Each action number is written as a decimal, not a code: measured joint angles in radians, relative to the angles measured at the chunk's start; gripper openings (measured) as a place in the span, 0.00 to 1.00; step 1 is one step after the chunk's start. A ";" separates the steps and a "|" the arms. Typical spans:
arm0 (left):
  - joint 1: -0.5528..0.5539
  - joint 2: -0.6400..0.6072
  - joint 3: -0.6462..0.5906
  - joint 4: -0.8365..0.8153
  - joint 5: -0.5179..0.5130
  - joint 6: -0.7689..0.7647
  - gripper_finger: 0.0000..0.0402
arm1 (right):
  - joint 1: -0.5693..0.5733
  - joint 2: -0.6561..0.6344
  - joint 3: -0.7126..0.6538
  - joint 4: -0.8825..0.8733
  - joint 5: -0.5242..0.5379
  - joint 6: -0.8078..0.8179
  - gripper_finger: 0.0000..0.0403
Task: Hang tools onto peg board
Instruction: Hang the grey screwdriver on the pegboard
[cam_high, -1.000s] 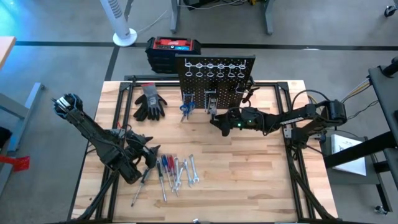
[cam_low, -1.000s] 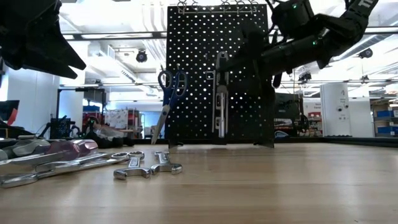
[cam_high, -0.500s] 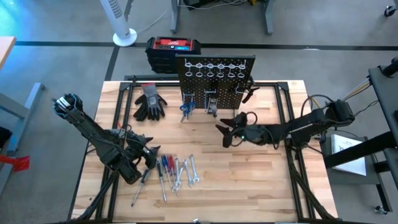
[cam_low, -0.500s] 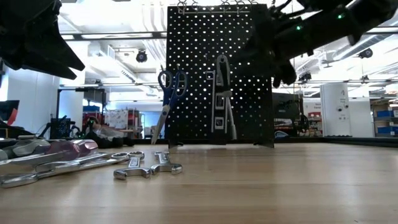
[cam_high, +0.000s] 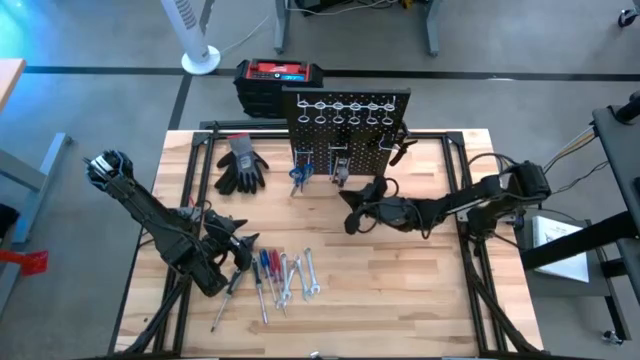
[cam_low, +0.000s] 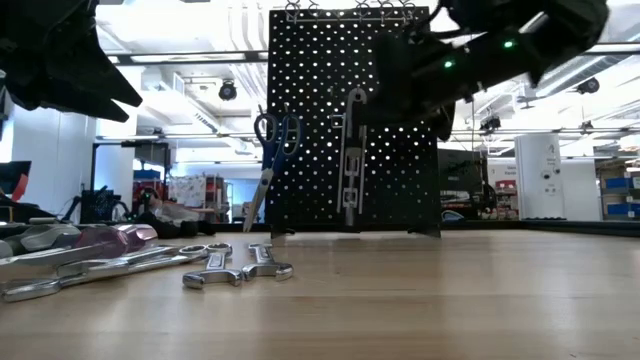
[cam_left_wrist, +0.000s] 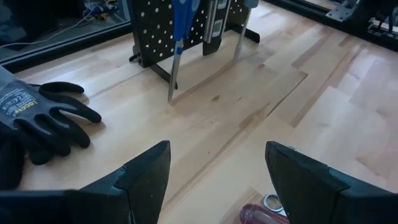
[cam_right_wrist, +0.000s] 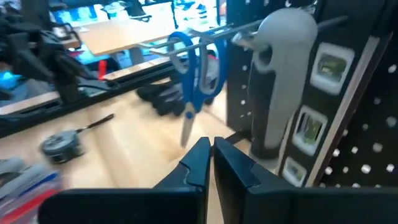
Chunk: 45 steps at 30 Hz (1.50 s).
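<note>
Black peg board (cam_high: 345, 122) with blue-handled scissors (cam_low: 270, 150), level bar (cam_low: 352, 160).

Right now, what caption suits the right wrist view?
Shut fingers face blue scissors and a level hanging on the peg board.

The pale wooden bench (cam_high: 400, 280) lies bare across its whole right half, an open stretch for a hand. At the back, the black perforated upright peg board (cam_high: 347, 120) blocks the way, with blue-handled scissors (cam_low: 270, 150) and a black level bar (cam_low: 351, 160) hanging on its front. The right hand (cam_high: 348, 207) hovers just before the board, its fingers closed. The grey-black work gloves (cam_high: 241, 165) lie at the back left. The loose red- and blue-handled screwdrivers and silver wrenches (cam_high: 283, 278) crowd the front left beside the left hand (cam_high: 238, 252).
</note>
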 joint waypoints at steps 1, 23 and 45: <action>0.000 0.000 0.000 0.000 0.000 0.000 0.63 | -0.007 0.007 0.009 -0.003 0.012 -0.011 0.03; -0.012 0.007 0.000 0.017 0.049 0.040 0.63 | 0.028 0.020 0.045 -0.038 0.065 -0.050 0.02; -0.054 0.273 0.067 0.132 0.617 0.052 0.63 | 0.224 0.422 0.483 -0.088 -0.266 0.419 0.47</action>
